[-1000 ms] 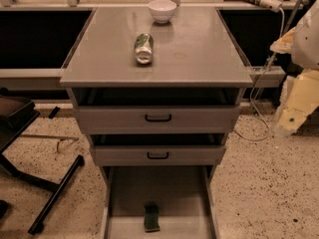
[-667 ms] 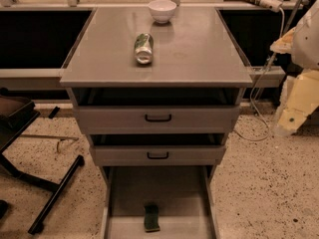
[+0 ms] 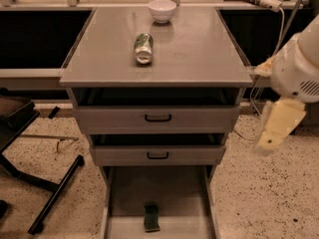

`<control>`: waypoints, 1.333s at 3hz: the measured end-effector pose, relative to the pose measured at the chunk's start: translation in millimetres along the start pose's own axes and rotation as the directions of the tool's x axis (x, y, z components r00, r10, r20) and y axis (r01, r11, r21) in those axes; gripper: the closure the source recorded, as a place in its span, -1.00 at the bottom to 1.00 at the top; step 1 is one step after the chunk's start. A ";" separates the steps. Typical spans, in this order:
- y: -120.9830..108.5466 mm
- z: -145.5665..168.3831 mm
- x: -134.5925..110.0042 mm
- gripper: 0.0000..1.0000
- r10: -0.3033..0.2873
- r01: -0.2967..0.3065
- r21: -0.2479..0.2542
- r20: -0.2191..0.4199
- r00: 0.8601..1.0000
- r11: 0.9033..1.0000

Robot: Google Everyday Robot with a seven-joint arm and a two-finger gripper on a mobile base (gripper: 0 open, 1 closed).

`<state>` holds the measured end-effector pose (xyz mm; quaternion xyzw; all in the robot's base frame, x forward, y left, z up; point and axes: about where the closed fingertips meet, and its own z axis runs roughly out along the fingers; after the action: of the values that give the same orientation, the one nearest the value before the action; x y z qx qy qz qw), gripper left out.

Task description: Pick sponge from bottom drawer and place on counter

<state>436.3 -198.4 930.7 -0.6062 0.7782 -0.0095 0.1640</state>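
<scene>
Down at bottom centre, the sponge (image 3: 152,217) lies flat in the open bottom drawer (image 3: 164,188); the end effector (image 3: 273,133) hangs at the right edge, beside the counter (image 3: 199,49); it is open.

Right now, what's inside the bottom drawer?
Only the sponge, lying flat on the bottom drawer floor toward the front. The drawer's back end is covered by the middle drawer above it. The gripper hangs off to the right, outside the drawer.
</scene>
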 end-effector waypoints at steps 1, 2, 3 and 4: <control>24.0 61.9 3.6 -1.00 0.078 -0.076 -0.030 0.052 0.996 0.997; 44.0 126.8 5.6 -1.00 0.130 -0.124 -0.070 0.099 0.987 0.990; 44.1 126.8 5.6 -1.00 0.130 -0.123 -0.070 0.099 0.987 0.990; 48.8 146.6 7.4 -1.00 0.133 -0.121 -0.098 0.121 0.984 0.988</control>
<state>428.0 -165.5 779.8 -0.5615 0.8029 0.0746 0.1859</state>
